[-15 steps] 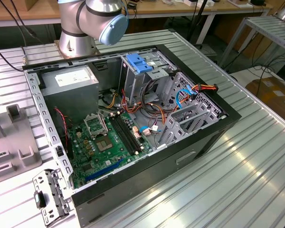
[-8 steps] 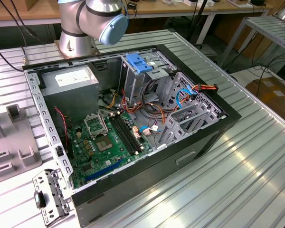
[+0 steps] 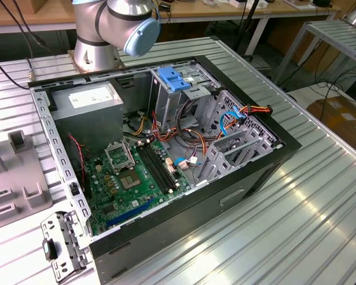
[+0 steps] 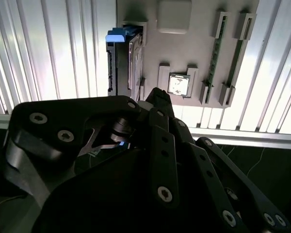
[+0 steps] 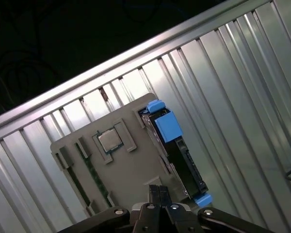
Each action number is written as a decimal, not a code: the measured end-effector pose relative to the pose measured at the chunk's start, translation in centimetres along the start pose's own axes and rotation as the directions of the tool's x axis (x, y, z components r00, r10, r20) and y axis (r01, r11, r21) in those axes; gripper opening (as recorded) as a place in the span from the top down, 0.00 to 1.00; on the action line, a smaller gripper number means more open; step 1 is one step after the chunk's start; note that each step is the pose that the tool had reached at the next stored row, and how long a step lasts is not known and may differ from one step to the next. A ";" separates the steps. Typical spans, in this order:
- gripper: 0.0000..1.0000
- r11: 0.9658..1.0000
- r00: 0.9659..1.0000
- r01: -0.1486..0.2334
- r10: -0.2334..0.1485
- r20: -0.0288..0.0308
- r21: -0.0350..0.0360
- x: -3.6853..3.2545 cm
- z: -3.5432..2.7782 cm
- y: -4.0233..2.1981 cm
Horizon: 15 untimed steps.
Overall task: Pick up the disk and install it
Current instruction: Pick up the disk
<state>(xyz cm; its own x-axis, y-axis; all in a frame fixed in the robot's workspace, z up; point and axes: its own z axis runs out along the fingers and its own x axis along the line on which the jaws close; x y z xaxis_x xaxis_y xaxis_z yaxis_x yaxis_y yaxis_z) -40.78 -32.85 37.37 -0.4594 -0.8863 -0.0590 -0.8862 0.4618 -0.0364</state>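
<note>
The disk [image 5: 183,158] stands on edge in a slot of a grey holder tray [image 5: 136,170] on the ribbed metal table, with blue rails at both ends. In the second wrist view the disk [image 4: 130,60] shows its silver face and a blue rail end. My gripper [image 5: 159,190] hovers over the tray just beside the disk, its two fingers pressed together with nothing between them. In the second wrist view the gripper [image 4: 157,94] tip points at the tray between the disk and a processor chip [image 4: 178,83].
The tray also carries memory sticks [image 4: 217,53] in slots. In the exterior view an open computer case [image 3: 166,154] lies on the table with a grey power supply [image 3: 88,100], a motherboard [image 3: 133,178] and a light-blue bracket [image 3: 173,78] at the drive bay. The arm's base [image 3: 101,35] stands behind it.
</note>
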 end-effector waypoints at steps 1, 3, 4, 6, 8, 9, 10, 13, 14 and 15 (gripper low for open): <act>0.89 1.000 1.000 0.004 -0.004 0.000 0.000 0.00 0.00 0.00; 0.89 1.000 1.000 0.014 -0.014 0.000 -0.001 0.00 0.00 0.00; 0.89 1.000 1.000 0.020 -0.020 0.001 -0.001 0.00 0.00 0.00; 0.89 1.000 1.000 0.031 -0.031 0.001 -0.002 0.00 0.00 0.00; 0.89 0.999 0.999 0.038 -0.038 0.001 -0.002 0.00 0.00 0.00; 0.89 0.999 0.999 0.041 -0.041 0.002 -0.002 0.00 0.00 0.00; 0.89 0.999 0.999 0.049 -0.049 0.002 -0.003 0.00 0.00 0.00; 0.89 0.998 0.998 0.060 -0.060 0.002 -0.004 0.00 0.00 0.00; 0.89 0.998 0.998 0.062 -0.062 0.002 -0.004 0.00 0.00 0.00; 0.89 0.998 0.998 0.064 -0.064 0.002 -0.004 0.00 0.00 0.00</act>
<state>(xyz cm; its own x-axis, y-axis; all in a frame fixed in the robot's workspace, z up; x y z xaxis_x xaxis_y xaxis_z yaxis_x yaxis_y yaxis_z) -40.78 -32.85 37.37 -0.4013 -0.9141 -0.0590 -0.9142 0.4037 -0.0364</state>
